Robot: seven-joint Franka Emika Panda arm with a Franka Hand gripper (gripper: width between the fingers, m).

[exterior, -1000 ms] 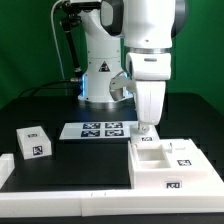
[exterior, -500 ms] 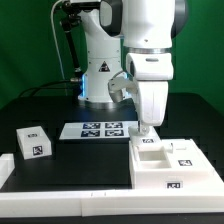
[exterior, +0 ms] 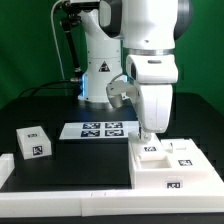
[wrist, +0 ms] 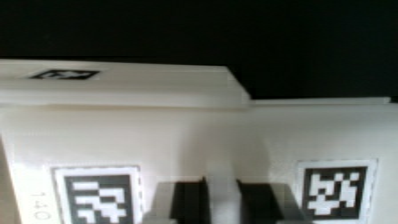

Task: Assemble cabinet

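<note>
Black tabletop (exterior: 70,160) carries the cabinet (exterior: 172,168) at the exterior view's right, with the gripper (exterior: 148,131) low over its rear corner. Wrist view: fingers (wrist: 191,203) sit close together at the cabinet (wrist: 125,110); I cannot tell whether they pinch anything. Off-centre pressing could shove it.

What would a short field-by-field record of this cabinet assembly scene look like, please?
gripper: low over the cabinet's rear part, fingers close together, a white upright handle between them
cabinet: white, on the table at the exterior view's right, marker tags on its faces
small block: white, tagged, at the exterior view's left, apart from the cabinet
marker board: flat, near the robot's base
table: black surface
</note>
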